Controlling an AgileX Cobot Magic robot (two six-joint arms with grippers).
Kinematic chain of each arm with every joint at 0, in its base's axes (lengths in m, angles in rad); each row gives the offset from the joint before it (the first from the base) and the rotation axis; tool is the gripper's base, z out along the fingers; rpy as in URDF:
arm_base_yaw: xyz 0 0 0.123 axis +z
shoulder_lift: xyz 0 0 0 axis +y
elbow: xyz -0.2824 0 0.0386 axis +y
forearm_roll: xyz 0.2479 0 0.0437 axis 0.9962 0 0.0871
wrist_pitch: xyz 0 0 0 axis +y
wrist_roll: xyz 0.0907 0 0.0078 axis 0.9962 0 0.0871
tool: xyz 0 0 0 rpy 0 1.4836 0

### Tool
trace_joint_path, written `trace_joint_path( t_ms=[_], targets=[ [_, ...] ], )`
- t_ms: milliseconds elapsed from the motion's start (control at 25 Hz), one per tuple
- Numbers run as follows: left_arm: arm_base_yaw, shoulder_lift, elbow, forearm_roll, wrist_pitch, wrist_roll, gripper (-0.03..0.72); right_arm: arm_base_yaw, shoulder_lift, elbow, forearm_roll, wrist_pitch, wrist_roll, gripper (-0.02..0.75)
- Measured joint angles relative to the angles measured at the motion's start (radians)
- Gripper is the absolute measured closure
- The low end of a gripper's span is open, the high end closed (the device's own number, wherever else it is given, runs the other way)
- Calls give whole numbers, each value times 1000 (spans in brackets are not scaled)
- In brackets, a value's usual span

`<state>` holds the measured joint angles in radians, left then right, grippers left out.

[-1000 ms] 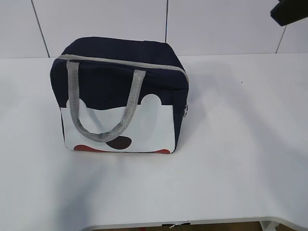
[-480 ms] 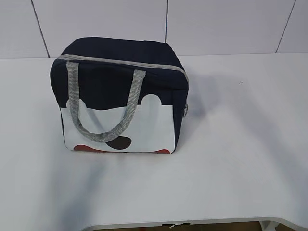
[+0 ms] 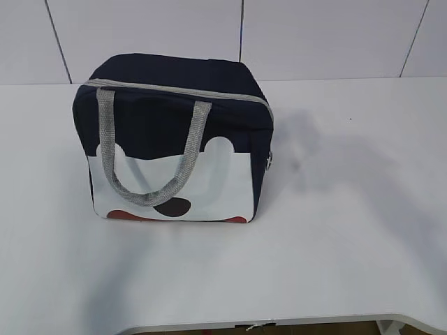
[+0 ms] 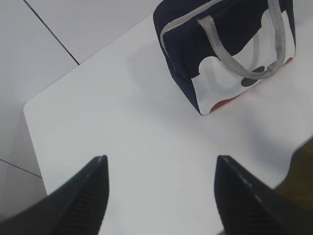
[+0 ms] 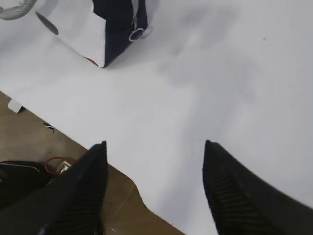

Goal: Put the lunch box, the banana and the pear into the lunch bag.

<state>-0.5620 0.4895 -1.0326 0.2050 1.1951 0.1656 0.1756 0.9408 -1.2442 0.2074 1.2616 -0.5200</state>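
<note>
The navy lunch bag (image 3: 174,139) stands on the white table (image 3: 335,237) left of centre, zipped shut, grey handles hanging over its white spotted side. It also shows in the left wrist view (image 4: 230,49) and, in part, in the right wrist view (image 5: 112,24) with its ring pull (image 5: 136,35). My left gripper (image 4: 160,164) is open and empty above the table, well away from the bag. My right gripper (image 5: 154,149) is open and empty over the table's front edge. Neither gripper shows in the exterior view. The lunch box, banana and pear are out of view.
The table's front edge (image 5: 127,171) runs under my right gripper, with brown floor (image 5: 29,142) and cables (image 5: 56,164) below. The table's left corner (image 4: 29,105) shows in the left wrist view. A tiled wall (image 3: 244,35) stands behind.
A dark arm part at the top right of the exterior view one second ago has left the view. The bag has not moved.
</note>
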Motion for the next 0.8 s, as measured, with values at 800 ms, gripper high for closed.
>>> trace_joint_path(
  t_ms=[800],
  targets=[
    [0,-154,302,-269,-116,-28,165,0,-397,241,-111,2,249,212]
  ],
)
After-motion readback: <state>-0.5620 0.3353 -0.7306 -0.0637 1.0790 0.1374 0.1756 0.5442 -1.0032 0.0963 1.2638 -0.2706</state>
